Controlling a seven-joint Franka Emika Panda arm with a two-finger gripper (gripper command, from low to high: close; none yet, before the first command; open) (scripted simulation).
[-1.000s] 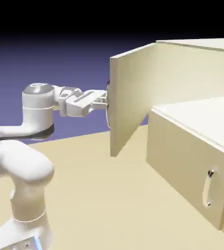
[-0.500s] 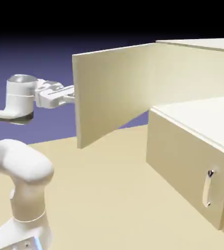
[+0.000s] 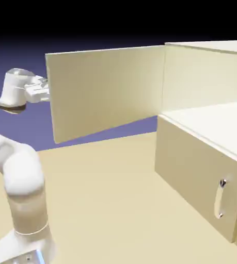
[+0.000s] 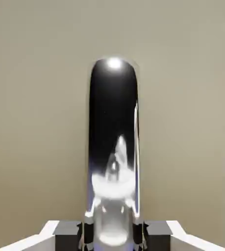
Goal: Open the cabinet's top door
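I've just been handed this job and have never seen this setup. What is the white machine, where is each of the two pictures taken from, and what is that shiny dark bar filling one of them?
The white machine is a robot arm in a rendered simulation. The exterior view comes from a fixed camera beside it. There the arm reaches to the far side of the top door of a beige cabinet, and the door hides its fingertips. The door stands swung wide open. A smaller panel below, with a short handle, is closed.

The hand view comes from a camera on the robot's hand, looking along the gripper. The shiny bar is the door's long silver handle, with the door's beige face behind it. The two grey fingers are closed on it at the bottom edge.
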